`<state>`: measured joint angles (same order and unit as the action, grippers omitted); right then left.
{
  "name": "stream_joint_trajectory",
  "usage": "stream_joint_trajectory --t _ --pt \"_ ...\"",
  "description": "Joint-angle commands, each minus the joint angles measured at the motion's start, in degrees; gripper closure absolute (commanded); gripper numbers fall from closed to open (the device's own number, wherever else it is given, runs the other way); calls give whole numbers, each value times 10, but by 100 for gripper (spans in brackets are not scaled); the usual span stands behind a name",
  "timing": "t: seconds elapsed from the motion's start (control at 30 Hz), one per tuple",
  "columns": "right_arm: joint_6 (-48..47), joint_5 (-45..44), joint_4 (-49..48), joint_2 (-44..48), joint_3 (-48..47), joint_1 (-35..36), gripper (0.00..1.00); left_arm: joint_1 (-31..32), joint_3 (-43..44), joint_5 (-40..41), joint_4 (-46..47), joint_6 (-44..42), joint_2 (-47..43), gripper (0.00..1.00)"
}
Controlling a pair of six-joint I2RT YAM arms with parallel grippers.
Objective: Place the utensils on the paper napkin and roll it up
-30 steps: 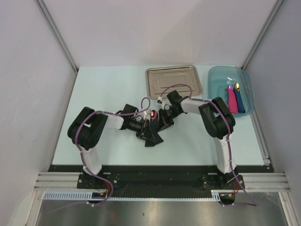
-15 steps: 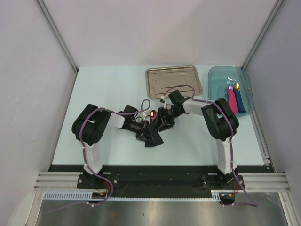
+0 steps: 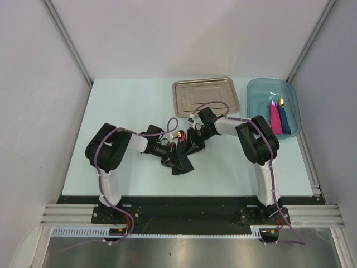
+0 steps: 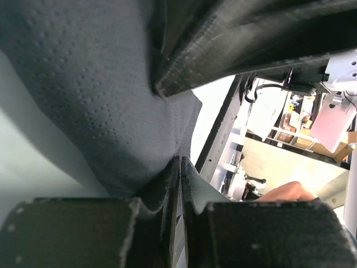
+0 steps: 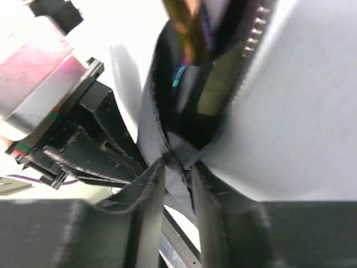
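Observation:
The black paper napkin (image 3: 181, 163) is folded up at the table's middle, between my two grippers. My left gripper (image 3: 169, 152) is shut on its left part; in the left wrist view the jaws (image 4: 181, 167) pinch a fold of the dimpled napkin (image 4: 100, 100). My right gripper (image 3: 191, 145) is shut on its right part; in the right wrist view (image 5: 177, 167) it pinches overlapping napkin layers (image 5: 153, 128). The utensils lie inside the fold: a shiny orange-red end (image 3: 182, 134) pokes out at the top and also shows in the right wrist view (image 5: 187, 28). The dark utensil is hidden.
A steel tray (image 3: 205, 95) lies at the back middle. A translucent blue bin (image 3: 259, 95) at the back right holds a pink roll (image 3: 275, 120) and a dark blue roll (image 3: 285, 120) with utensil tips poking out.
Both grippers stay shut on the napkin. The bundle and the right wrist have shifted only slightly; the left arm has pulled a little towards the middle.

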<state>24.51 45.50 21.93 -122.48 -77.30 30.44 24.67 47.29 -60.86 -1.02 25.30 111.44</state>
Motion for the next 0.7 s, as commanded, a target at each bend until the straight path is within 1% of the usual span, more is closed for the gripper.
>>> stream_joint_trajectory --t 0.0,0.03,0.1,0.2,0.3,0.33,0.37,0.43,0.47,0.53,0.57,0.6,0.63,0.67 --pt "-7 -43 -3 -51 5 13 94 -8 0 58 5 -15 -3 88" --pt "-5 -37 -5 -53 -1 11 100 -9 4 58 5 -14 -7 88" --pt "0 -14 -8 -51 -7 2 100 -14 7 52 8 -8 -17 87" --pt "-3 13 -11 -33 -15 -11 100 -27 17 47 32 -5 -51 82" --pt "-31 22 -13 -6 -22 -20 100 -51 25 52 46 -10 -122 74" --pt "-45 21 -16 16 -23 -20 100 -58 32 57 44 -18 -139 68" --pt "-50 19 -18 25 -24 -20 100 -69 38 63 29 -29 -174 64" --pt "-60 21 -22 43 -32 -20 100 -83 53 78 15 -60 -202 52" --pt "-62 24 -24 47 -36 -19 100 -86 61 85 -14 -82 -225 48" --pt "-63 30 -23 51 -43 -20 100 -96 86 112 -38 -106 -241 40" --pt "-65 32 -23 53 -44 -20 100 -101 97 121 -58 -120 -249 38" --pt "-67 33 -23 55 -45 -20 100 -107 115 129 -64 -123 -253 28" --pt "-67 32 -22 57 -45 -20 100 -119 122 140 -67 -122 -256 24" --pt "-72 29 -22 63 -45 -21 100 -124 127 148 -70 -122 -258 22"
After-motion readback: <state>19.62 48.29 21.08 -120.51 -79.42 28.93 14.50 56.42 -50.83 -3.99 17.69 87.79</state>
